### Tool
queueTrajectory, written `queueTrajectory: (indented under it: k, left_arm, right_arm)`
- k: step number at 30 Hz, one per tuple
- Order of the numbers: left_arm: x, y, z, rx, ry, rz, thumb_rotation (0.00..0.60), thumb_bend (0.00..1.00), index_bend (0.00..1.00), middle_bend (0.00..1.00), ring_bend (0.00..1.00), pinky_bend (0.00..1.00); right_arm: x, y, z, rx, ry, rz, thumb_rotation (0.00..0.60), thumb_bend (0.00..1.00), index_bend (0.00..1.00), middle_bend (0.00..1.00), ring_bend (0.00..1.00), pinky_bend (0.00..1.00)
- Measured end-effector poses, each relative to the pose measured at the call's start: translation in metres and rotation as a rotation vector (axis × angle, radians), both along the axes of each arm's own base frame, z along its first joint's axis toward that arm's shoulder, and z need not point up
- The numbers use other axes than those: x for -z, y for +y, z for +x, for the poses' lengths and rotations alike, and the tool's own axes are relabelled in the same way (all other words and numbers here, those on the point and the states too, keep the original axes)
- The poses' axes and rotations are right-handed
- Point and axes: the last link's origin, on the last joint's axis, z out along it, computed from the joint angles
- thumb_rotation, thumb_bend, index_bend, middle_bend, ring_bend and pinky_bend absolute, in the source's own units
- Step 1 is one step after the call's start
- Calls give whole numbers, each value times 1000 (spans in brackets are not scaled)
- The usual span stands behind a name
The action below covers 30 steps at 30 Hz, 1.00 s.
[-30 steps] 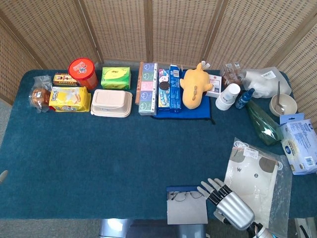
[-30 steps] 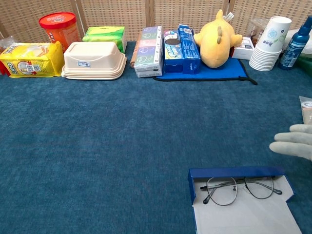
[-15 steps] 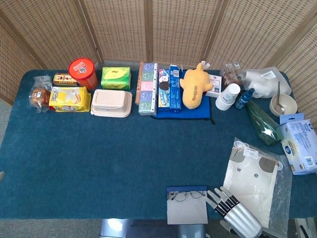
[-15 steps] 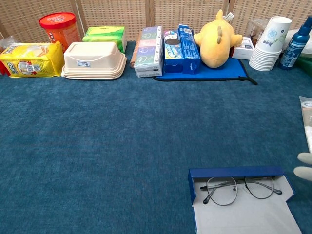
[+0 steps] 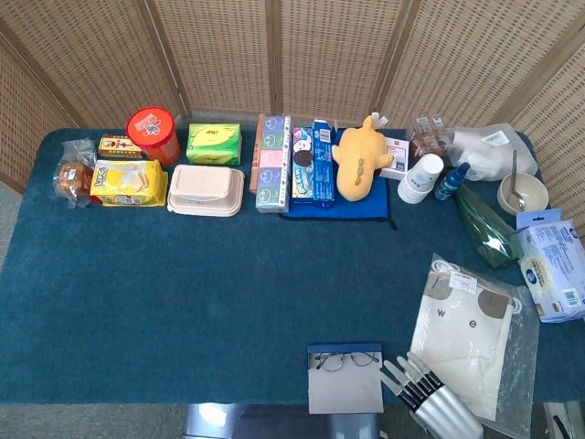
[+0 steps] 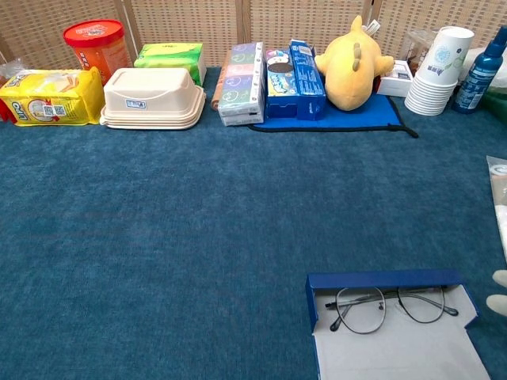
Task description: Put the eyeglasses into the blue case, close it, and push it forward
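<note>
The blue case (image 5: 345,377) (image 6: 380,281) lies open at the table's near edge, its grey inside flap spread toward me. The thin wire eyeglasses (image 5: 345,359) (image 6: 388,304) lie inside it against the blue back wall. My right hand (image 5: 428,395) (image 6: 501,291) hovers just right of the case, fingers straight and spread, holding nothing; in the chest view only its fingertips show at the right edge. My left hand is not visible in either view.
A clear bag with white cloth (image 5: 471,336) lies right of the case. Along the far edge stand a red tin (image 5: 153,133), yellow packet (image 5: 129,182), beige box (image 5: 207,189), green pack (image 5: 214,143), cartons, a yellow plush (image 5: 358,157), paper cups (image 6: 441,59) and a blue bottle (image 6: 483,70).
My right hand has pulled back toward me and to the right, away from the case. The case and eyeglasses have not moved.
</note>
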Motion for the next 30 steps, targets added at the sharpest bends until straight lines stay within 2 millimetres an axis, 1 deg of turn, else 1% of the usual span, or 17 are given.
queueTrajectory:
  k: [12, 17, 30]
  left_arm:
    - [-5, -12, -4, 12, -7, 16, 543, 211, 72, 113, 42, 47]
    - [-9, -15, -3, 21, -11, 23, 550, 211, 70, 112, 42, 47]
    - [-11, -19, -2, 28, -14, 27, 546, 211, 68, 107, 38, 47]
  right_arm:
    - [10, 7, -10, 10, -35, -13, 559, 271, 0, 0, 0, 87]
    - [15, 10, -14, 29, -49, -7, 596, 255, 0, 0, 0, 86]
    - [28, 15, -25, 76, -95, 0, 600, 248, 0, 0, 0, 80]
